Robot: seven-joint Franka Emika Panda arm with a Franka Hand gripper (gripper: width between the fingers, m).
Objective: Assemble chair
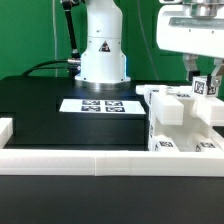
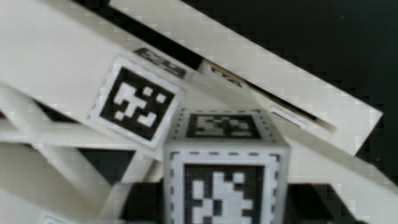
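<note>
From the exterior view, the white chair, a stepped stack of tagged slabs and posts, stands on the black counter at the exterior view's right, just behind the long low white rail. The marker board lies flat in front of the robot's base. The hand has the chair's top post clamped between its fingers.

In the wrist view, a tagged post fills the foreground, with slanting white slabs and another tag close behind. Black fingertips show on both sides of the post.
</note>
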